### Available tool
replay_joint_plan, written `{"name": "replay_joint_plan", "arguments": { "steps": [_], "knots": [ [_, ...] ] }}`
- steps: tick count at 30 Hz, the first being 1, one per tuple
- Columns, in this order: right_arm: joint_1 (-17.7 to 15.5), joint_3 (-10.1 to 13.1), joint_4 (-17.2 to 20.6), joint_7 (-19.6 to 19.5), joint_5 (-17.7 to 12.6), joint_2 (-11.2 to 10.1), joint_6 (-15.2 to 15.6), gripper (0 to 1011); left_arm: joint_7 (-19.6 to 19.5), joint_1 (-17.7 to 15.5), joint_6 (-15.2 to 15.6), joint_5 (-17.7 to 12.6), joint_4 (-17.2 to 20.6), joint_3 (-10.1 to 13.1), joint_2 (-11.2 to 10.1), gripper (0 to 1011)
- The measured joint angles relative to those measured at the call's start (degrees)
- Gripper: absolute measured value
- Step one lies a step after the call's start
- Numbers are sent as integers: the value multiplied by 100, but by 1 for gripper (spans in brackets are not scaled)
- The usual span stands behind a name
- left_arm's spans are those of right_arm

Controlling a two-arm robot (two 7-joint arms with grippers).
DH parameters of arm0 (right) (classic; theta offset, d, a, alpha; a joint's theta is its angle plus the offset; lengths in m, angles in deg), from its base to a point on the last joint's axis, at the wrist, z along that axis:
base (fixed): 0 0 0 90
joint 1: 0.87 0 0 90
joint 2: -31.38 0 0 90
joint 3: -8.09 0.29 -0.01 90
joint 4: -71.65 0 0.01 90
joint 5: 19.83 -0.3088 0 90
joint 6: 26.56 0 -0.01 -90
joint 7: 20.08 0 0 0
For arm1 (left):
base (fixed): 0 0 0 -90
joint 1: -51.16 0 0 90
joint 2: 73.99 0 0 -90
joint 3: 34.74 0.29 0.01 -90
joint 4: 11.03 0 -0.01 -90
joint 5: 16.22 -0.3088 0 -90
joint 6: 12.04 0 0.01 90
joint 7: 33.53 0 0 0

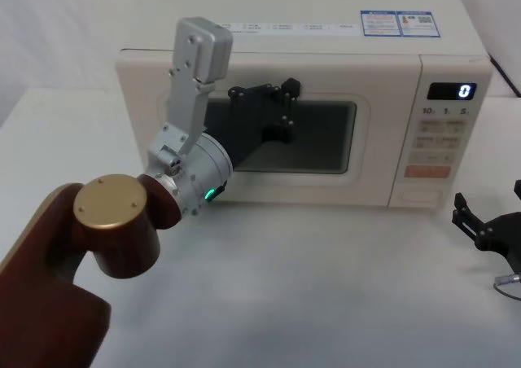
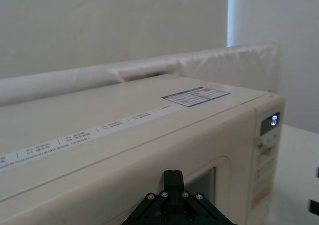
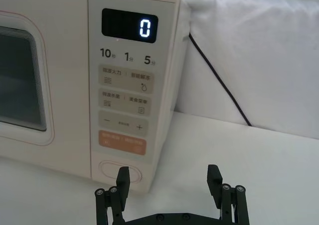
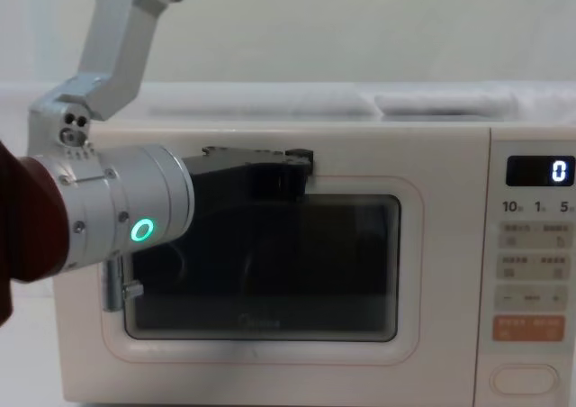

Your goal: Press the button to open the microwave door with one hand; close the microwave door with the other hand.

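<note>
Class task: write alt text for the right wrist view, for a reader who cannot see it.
The right tool, fingers open, hovers in front of the microwave's control panel, near the cream oval button at its bottom. The display reads 0, and the edge of the closed microwave door shows beside the panel.

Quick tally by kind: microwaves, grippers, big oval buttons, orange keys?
Cream plastic microwave: 1
Black blocky grippers: 2, left at the closed cream microwave door, right near the control panel
Plain cream oval button: 1
Orange rectangular key: 1
Total: 5
</note>
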Motion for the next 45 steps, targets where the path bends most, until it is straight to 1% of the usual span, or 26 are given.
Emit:
{"name": "replay_joint_plan", "arguments": {
  "steps": [2,6,11,12,15,20,25,29,30,33,36,39,41,42,45],
  "knots": [
    [0,0,0,0,0,0,0,1002,-55,41,33,76,61,-13,-24,0],
    [0,0,0,0,0,0,0,1002,-158,191,166,346,341,-66,-100,0],
    [0,0,0,0,0,0,0,1002,-202,362,260,595,634,-116,-194,0],
    [0,0,0,0,0,0,0,1002,-202,421,274,668,725,-136,-226,0],
    [0,0,0,0,0,0,0,1002,-194,508,275,748,843,-169,-266,0],
    [0,0,0,0,0,0,0,1002,-33,714,224,892,1046,-277,-355,0],
    [0,0,0,0,0,0,0,1002,152,923,104,982,1152,-421,-430,0],
    [0,0,0,0,0,0,0,1002,284,1127,-45,1054,1225,-585,-511,0],
    [0,0,0,0,0,0,0,1002,284,1127,-45,1054,1225,-585,-511,0],
    [0,0,0,0,0,0,0,1002,366,1301,-186,1071,1266,-728,-591,0],
    [0,0,0,0,0,0,0,1002,449,1545,-453,992,1278,-900,-691,0],
    [0,0,0,0,0,0,0,1002,500,1705,-622,905,1278,-997,-731,0],
    [0,0,0,0,0,0,0,1002,554,1926,-801,828,1277,-1154,-752,0],
    [0,0,0,0,0,0,0,1002,554,1926,-801,828,1277,-1154,-752,0],
    [0,0,0,0,0,0,0,1002,604,2184,-967,766,1254,-1352,-749,0]
  ]
}}
